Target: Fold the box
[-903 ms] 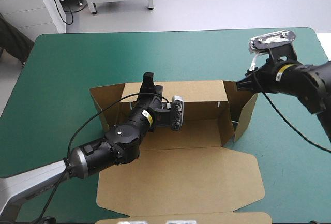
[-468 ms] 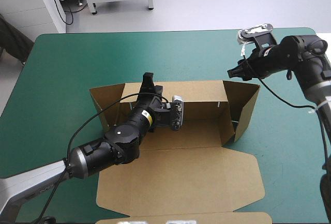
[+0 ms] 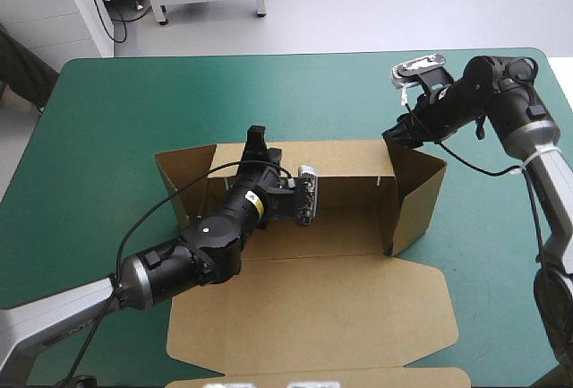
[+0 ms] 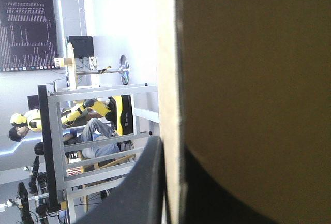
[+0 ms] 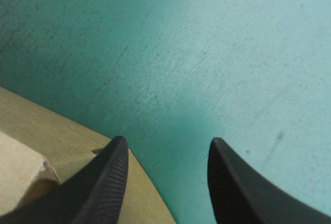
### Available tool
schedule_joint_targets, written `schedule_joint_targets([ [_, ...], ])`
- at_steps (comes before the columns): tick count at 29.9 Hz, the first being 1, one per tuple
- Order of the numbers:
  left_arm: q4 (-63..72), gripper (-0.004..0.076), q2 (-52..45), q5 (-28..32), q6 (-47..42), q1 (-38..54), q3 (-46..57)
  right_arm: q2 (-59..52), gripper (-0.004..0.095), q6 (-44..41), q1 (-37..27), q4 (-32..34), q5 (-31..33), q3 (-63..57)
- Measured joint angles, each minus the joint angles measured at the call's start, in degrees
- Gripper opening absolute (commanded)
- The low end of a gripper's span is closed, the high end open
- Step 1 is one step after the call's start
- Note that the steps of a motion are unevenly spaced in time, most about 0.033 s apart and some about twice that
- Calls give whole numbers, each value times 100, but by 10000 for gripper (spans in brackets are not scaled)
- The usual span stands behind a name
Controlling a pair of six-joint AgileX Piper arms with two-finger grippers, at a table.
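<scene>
**High view**
- box: brown box (image 3: pixel 349 222) sits mid-table on the teal-green cover (image 3: pixel 134 110), an open tray with some walls up.
- back wall: raised (image 3: pixel 345 159), running along the box's far side.
- right wall: raised (image 3: pixel 419 193) at the box's right end, angled a little outward.
- left flap: standing (image 3: pixel 183 173) at the box's left end, splayed outward.
- lid: flat on the cover (image 3: pixel 313 316) on the box's near side, reaching toward the table's near edge.
- left gripper: at the top of the back wall (image 3: pixel 257 137), left of the wall's middle. Its arm lies across the box's floor.
- right gripper: at the box's far right corner (image 3: pixel 394 135), where back wall meets right wall. Contact can't be judged from here.

**Left wrist view**
- box: brown board (image 4: pixel 248 79) fills one whole side ahead of the gripper. Its pale cut edge (image 4: pixel 168 79) runs straight out from between the fingers.
- left gripper: clamped on the board (image 4: pixel 173 149), with one black finger (image 4: pixel 142 188) on each face and the sheet pinched between them.

**Right wrist view**
- right gripper: spread wide (image 5: pixel 166 149), fingers (image 5: pixel 103 182) well apart and nothing held.
- box: a brown corner (image 5: pixel 46 141) lies beside and partly under one finger. The other finger is over bare cover.
- cover: teal-green (image 5: pixel 207 53), ahead of the gripper and beyond the box's corner.
</scene>
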State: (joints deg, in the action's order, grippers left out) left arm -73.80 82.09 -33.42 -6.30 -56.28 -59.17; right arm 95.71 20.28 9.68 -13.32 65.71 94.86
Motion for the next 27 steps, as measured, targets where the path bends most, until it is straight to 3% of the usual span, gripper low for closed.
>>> schedule_joint_targets([
  [5, 3, -8, 0, 0, 0, 0, 0, 0, 386, 11, -2, 0, 456, -9],
  [27, 2, -8, 0, 0, 5, 0, 0, -1390, 395, 450, -7, -504, 507, -1717],
])
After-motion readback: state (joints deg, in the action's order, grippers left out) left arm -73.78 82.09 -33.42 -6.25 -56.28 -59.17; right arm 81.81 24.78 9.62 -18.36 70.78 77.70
